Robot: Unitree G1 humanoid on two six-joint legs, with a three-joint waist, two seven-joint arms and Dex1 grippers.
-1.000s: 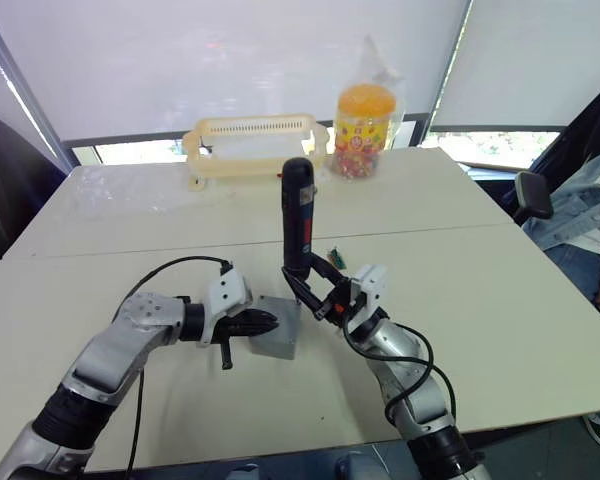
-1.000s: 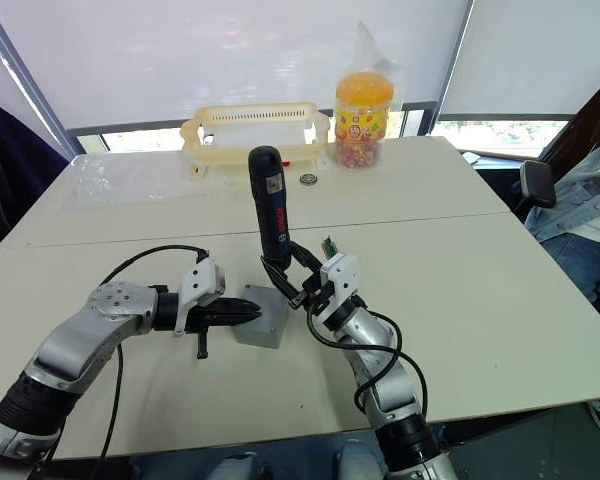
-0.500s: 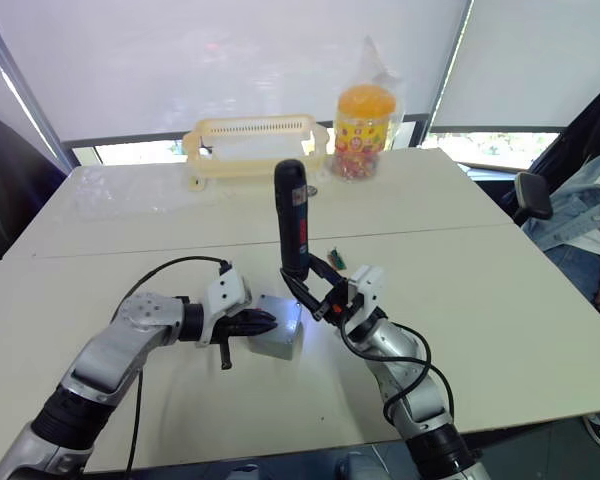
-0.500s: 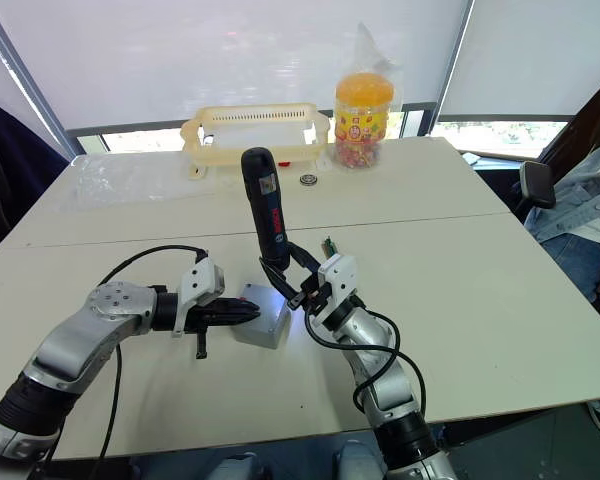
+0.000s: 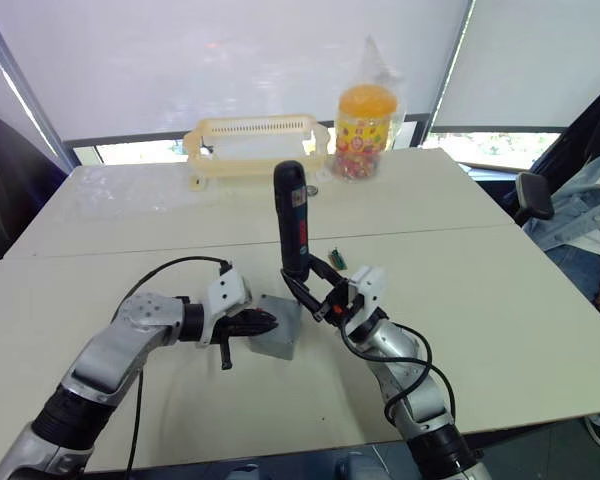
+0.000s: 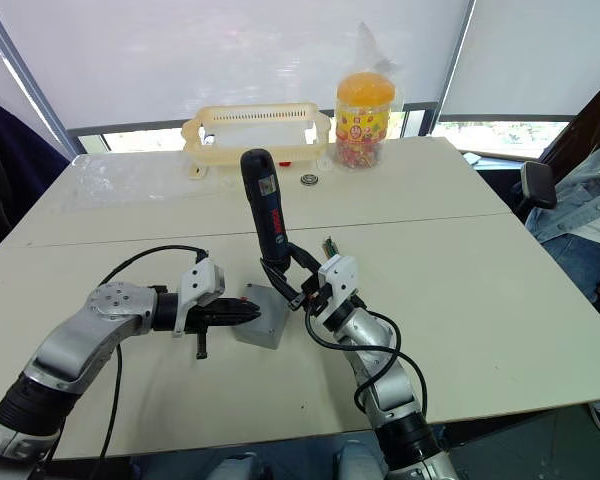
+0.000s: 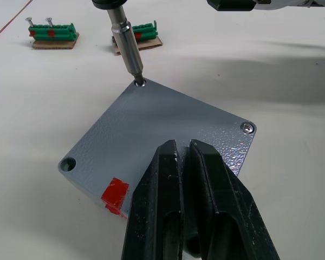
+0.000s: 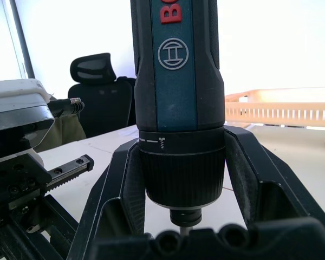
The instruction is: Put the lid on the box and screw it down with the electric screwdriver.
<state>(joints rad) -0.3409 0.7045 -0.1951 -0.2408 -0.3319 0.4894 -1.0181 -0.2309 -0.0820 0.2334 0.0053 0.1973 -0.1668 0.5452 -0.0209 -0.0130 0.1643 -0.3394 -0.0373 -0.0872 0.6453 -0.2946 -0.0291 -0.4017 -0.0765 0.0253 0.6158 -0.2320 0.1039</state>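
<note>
Centrally, just below mid-frame in the head views, the lid [image 7: 161, 132] sits flat on the box [image 5: 278, 338], which rests on the tabletop [image 5: 500, 290]. One screw [image 7: 248, 128] is seated in a lid corner; another corner hole [image 7: 69, 162] is empty, and a red mark [image 7: 114, 193] shows on the box edge. The electric screwdriver [image 5: 294, 218] stands nearly upright, tilted slightly to frame left, its bit [image 7: 128, 47] set in a further corner's screw. The right claw [image 5: 314, 294] is clamped around the screwdriver's lower barrel. The left claw [image 7: 185, 211] is closed, fingers together, over the lid's left edge. Two green screw holders [image 7: 53, 31] lie beyond the box. A cream basket [image 5: 256, 146] and a yellow-lidded jar [image 5: 363, 130] stand in the upper centre.
</note>
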